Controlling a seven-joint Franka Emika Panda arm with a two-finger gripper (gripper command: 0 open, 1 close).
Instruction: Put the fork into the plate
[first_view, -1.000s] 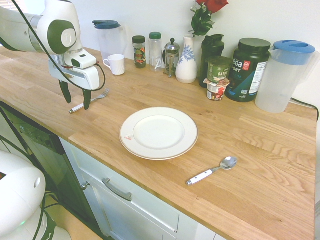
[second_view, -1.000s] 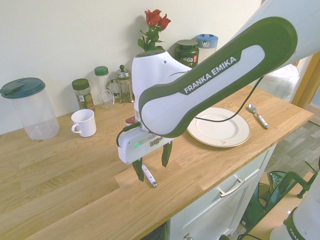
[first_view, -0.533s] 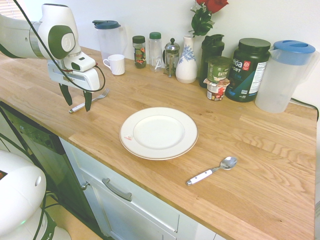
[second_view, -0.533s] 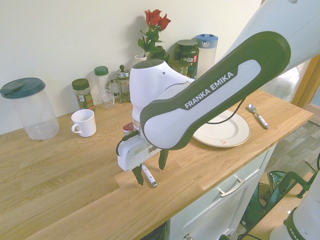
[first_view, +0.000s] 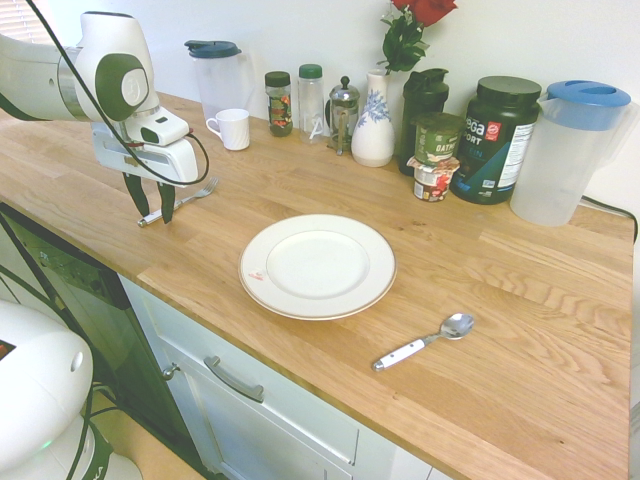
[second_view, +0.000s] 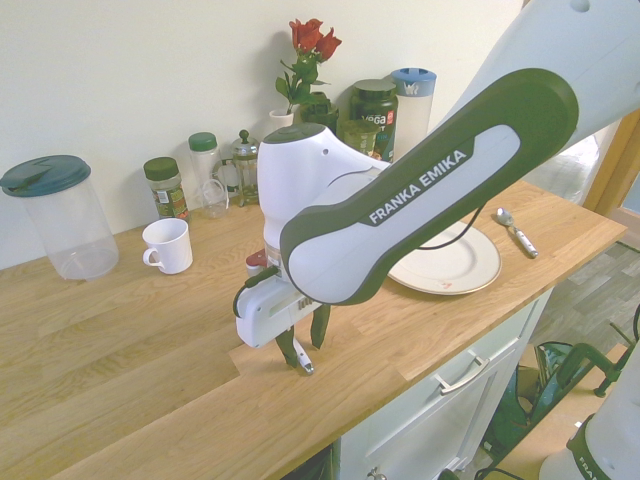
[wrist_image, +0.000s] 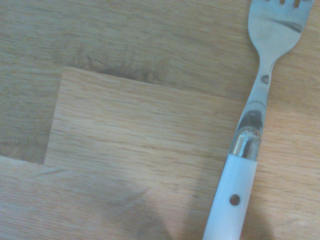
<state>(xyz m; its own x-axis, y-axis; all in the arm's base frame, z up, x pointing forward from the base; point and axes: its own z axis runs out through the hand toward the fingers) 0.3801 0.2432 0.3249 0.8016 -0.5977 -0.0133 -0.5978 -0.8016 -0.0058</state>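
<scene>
Worktop (first_view: 520, 330): a long wooden counter on which everything is set.
Arm (second_view: 420, 190): seen bent over the worktop well to one side of the plate, with its wrist pointed straight down.
Plate (first_view: 318, 265): a large round white plate lying flat and empty near the worktop's front edge; partly hidden behind the arm in the second exterior view (second_view: 455, 268).
Pitcher (first_view: 220, 75): a clear jug with a dark lid, placed at the wall behind the plate, beside a white mug (first_view: 232, 128).
Gripper (first_view: 152, 204): its two dark fingers are lowered on either side of the fork's handle, narrowed but not seen to be clamped; whether the handle is touched cannot be told.
Fork (first_view: 180, 200): lying flat on the worktop, well apart from the plate; its white handle and metal neck are shown in the wrist view (wrist_image: 252, 135).
Spoon (first_view: 425, 341): white-handled, lying on the other side of the plate from the fork.
</scene>
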